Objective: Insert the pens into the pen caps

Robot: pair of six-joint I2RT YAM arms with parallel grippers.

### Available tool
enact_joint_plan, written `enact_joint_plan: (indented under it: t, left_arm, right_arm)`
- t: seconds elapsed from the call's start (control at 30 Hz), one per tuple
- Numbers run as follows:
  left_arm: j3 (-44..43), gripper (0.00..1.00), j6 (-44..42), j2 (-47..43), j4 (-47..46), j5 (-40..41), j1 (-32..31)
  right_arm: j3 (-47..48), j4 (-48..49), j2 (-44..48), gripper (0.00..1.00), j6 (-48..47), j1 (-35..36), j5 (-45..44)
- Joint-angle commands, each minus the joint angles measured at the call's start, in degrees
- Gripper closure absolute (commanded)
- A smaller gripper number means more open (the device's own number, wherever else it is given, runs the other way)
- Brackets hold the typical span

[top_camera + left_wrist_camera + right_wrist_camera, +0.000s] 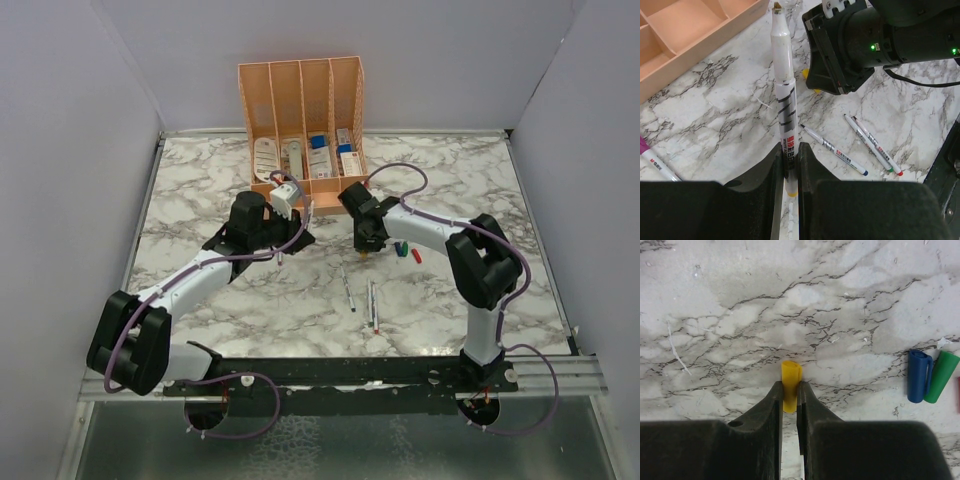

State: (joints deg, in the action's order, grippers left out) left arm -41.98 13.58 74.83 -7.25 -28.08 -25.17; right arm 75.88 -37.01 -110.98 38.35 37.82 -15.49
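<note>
Two grabs are already sorted, so it all comes down to lining things up now.

The left gripper [790, 152] is clamped on a thin silver-white marker pen [782, 90]. It's pinching the pen near its back end, so most of the barrel sticks straight out past the fingers. The nib aims upward, away from the table.

The right gripper [789, 390] is squeezed tight on the stubby yellow plastic cap [791, 377]. About half the cap pokes out beyond the fingertips, low over the grey-veined marble table [840, 300]. I honestly can't tell if it's resting on the table or lifted off it.

In the left wrist view, the right gripper sits just to the right of the pen's upper half, with a sliver of yellow peeking out under it. So the cap is beside the barrel, not out in front of the nib. The pen's long axis stands roughly upright and the cap is off that line, to its right. My guess is one of them has to swing round until the cap's mouth faces the nib. I can't make out which end of the cap is the open one.

The dark blue cap [918, 375] and green cap [941, 376] lie touching each other on the table, right of the yellow one. Three loose pens [867, 143] lie on the near side, to the right of the left gripper.
</note>
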Motion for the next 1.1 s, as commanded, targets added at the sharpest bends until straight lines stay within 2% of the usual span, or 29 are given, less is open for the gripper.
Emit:
enact_joint_plan:
  t: [0.0,0.2,0.43,0.67,0.9,1.07]
  left_arm:
    - [-2.32,1.0,0.25,0.96,-2.75,-4.29,0.28]
    - [-2.41,1.0,1.61,1.32,-5.98,-7.21,0.28]
    - [-3.6,1.0,5.37,2.66,-10.84,-11.5,0.27]
    - [-7.83,1.0,7.24,4.08,-12.62,-15.63,-0.49]
    - [-9.39,1.0,7.41,5.39,-12.49,-15.69,-4.77]
    - [-11.05,1.0,4.26,5.72,-7.64,-12.22,-7.51]
  right_arm:
    - [3.11,3.12,4.94,0.99,-3.28,-0.37,-4.77]
    - [-0.95,17.05,15.81,0.99,-5.0,-2.73,-5.32]
    - [-13.42,42.83,28.4,0.99,-10.93,-2.81,-4.93]
    - [-27.22,68.28,36.66,0.99,-11.29,-2.84,2.23]
    - [-31.99,81.88,37.38,0.99,-8.84,-2.82,8.6]
    - [-30.78,81.59,38.0,0.99,-9.45,-2.8,11.22]
